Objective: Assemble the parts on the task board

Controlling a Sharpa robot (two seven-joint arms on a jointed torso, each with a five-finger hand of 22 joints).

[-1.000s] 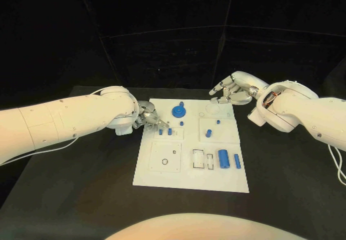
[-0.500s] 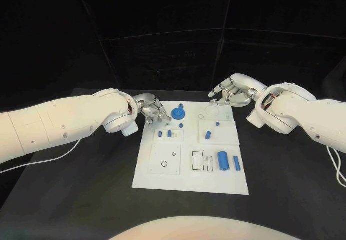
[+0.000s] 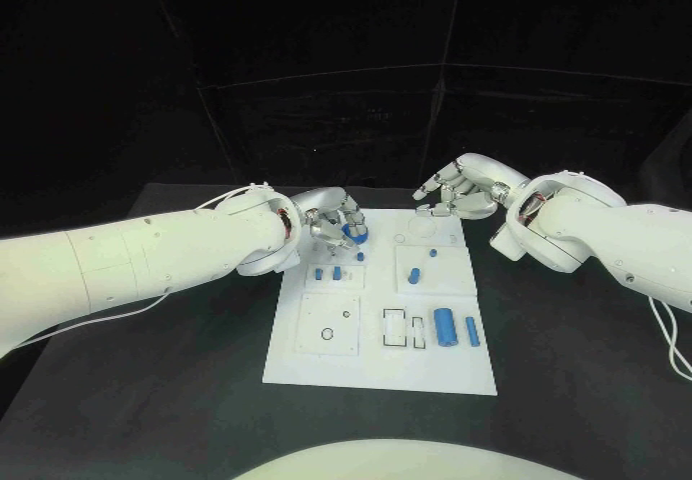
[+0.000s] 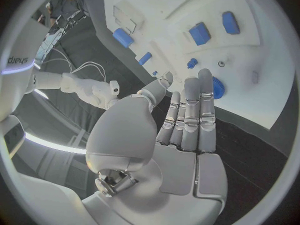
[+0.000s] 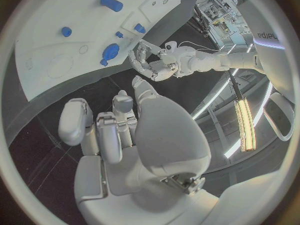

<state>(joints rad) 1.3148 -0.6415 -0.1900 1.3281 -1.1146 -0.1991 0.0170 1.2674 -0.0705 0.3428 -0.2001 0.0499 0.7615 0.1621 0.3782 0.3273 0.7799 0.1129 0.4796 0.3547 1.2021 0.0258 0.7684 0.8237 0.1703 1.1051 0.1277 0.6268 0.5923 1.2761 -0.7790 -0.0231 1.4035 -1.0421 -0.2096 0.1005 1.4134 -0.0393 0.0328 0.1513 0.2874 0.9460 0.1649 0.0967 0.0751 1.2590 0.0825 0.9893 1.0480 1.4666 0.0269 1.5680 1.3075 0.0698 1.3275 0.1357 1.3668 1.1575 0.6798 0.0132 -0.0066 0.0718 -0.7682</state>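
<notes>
Your left hand [image 3: 329, 216] touches the blue gear [image 3: 355, 234] at the task board's [image 3: 378, 368] eleven o'clock, grip unclear; right hand [image 3: 459, 190] curled, holding nothing

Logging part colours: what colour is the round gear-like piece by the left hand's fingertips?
Blue; the gear-like piece on the white board shows best in the head view.

On the surface [image 3: 173, 400] there is one white task board [image 3: 378, 368]. In the head view I count eight blue parts [image 3: 444, 322] on it. Two white arms [image 3: 130, 260] reach in, each with one silver hand [image 3: 329, 215].
</notes>
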